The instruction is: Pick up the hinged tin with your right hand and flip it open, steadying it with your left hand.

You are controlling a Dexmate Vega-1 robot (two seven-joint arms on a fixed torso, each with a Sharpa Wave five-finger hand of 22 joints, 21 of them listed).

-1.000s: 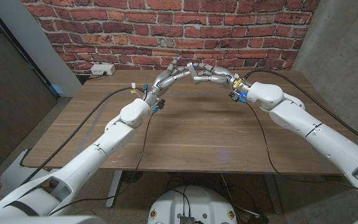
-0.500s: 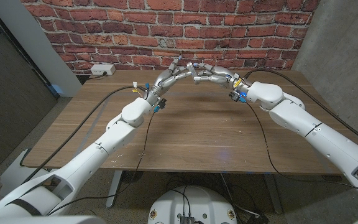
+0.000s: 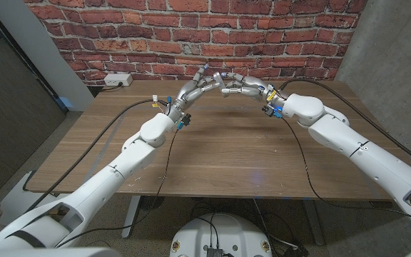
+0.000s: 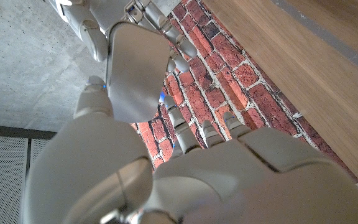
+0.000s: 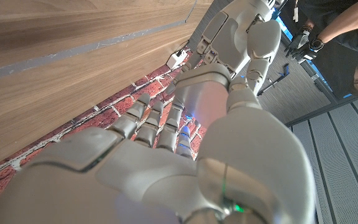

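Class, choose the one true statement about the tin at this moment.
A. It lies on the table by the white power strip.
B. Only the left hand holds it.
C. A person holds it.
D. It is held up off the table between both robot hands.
D: the tin sits above the table, with the left hand and right hand both on it.

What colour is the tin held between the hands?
Plain silver-grey tin, no pattern; clearest in the left wrist view.

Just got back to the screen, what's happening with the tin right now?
Both hands are raised above the far side of the table, meeting in front of the brick wall. The right hand holds the tin while the left hand grips it from the other side. Whether the lid has opened cannot be told.
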